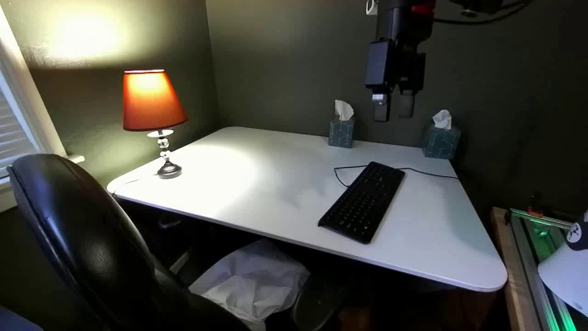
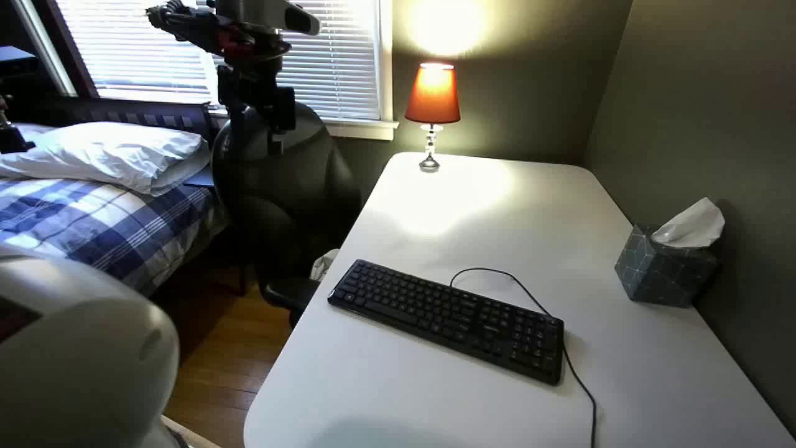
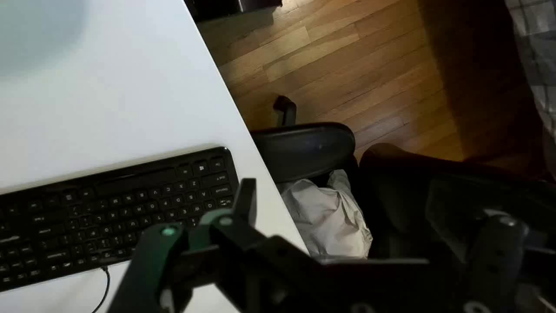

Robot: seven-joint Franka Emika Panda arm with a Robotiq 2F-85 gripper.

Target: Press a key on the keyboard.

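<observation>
black office chair (image 1: 87, 243): pulled up along the long side of desk (image 1: 285, 156), tall dark back
table lamp (image 1: 154, 101): lit, orange-red shade, clear-ball stem; stands at the left end of desk, bright patch on the white top beside it
crumpled white sheet (image 1: 255, 280): on the chair, just past desk's chair-side edge; can't tell cloth or plastic
tissue box (image 1: 341, 134): teal w/ line pattern, tissue poking up; at desk's back edge, opp the chair side
keyboard (image 1: 365, 202): black, full-size, flat on desk toward its right end, one short end close to the chair-side edge
cable (image 2: 593, 423): thin, black, loops off keyboard's long side, lies on desk
Robotiq gripper (image 1: 393, 110): in the air, higher than desk, well apart from keyboard; fingers pointing down, apart w/ visible gap btwn, holding nothing; exact width hard to tell
2nd tissue box (image 1: 442, 141): same pattern, desk's back right corner
</observation>
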